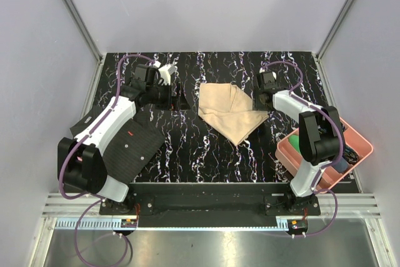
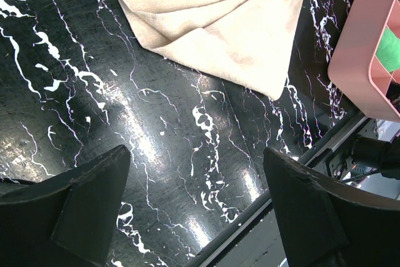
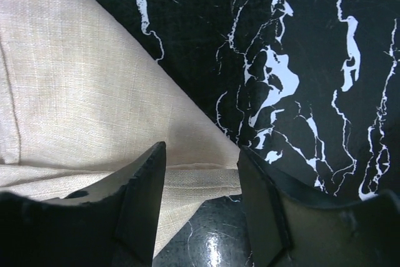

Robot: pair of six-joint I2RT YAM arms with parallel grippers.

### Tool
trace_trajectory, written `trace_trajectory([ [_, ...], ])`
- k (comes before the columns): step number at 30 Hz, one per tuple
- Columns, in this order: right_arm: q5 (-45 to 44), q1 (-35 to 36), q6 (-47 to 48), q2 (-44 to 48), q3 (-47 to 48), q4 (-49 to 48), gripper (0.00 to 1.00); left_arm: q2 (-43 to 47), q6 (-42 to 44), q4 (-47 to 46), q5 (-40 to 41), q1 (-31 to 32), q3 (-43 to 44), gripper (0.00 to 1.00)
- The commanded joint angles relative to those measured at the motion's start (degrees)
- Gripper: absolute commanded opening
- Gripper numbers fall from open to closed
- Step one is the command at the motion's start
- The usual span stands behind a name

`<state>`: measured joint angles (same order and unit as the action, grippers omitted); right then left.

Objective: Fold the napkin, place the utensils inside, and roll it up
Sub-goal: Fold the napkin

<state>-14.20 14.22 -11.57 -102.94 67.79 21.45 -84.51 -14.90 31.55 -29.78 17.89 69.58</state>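
The beige napkin (image 1: 230, 112) lies partly folded, with overlapping layers, in the middle of the black marbled table. My right gripper (image 1: 263, 97) is open at the napkin's right corner. In the right wrist view the napkin's corner (image 3: 81, 92) lies between the spread fingers of that gripper (image 3: 200, 154), close above the cloth. My left gripper (image 1: 164, 85) is open and empty, to the left of the napkin. In the left wrist view this gripper (image 2: 195, 154) hangs over bare table, with the napkin (image 2: 212, 17) beyond it. The spoon and the stick-like utensil are out of view.
A black dotted mat (image 1: 128, 145) lies at the near left under the left arm. A pink tray (image 1: 350, 134) with small coloured items stands at the near right, and also shows in the left wrist view (image 2: 369, 48). White walls enclose the table.
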Motion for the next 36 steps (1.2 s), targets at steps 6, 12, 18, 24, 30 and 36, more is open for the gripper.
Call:
trace_trajectory([
  [6,-3.6,-0.8,0.6,0.2,-0.2,0.7,0.37,0.0,-0.2,-2.2,-1.7,-0.2,-0.4,0.91],
  [12,-4.1,-0.9,0.8,-0.5,-0.1,0.7,0.22,0.0,-0.2,-2.2,-1.8,-0.3,-0.4,0.91],
  [18,-5.4,-1.0,1.0,-1.4,0.3,0.8,0.00,0.0,-0.2,-2.2,-1.8,-0.3,-0.3,0.91],
  [24,-8.5,-1.6,1.3,-1.5,1.0,1.5,0.00,0.1,-0.1,-2.2,-1.7,-0.3,-0.3,0.91],
  [30,0.4,-4.0,-1.6,5.4,-1.1,1.8,0.22,0.5,-0.2,-2.2,-1.8,-0.2,-0.3,0.91],
  [36,7.0,-6.0,-4.0,7.5,-3.5,1.9,0.35,0.8,-0.4,-2.4,-1.9,-0.2,-0.5,0.91],
])
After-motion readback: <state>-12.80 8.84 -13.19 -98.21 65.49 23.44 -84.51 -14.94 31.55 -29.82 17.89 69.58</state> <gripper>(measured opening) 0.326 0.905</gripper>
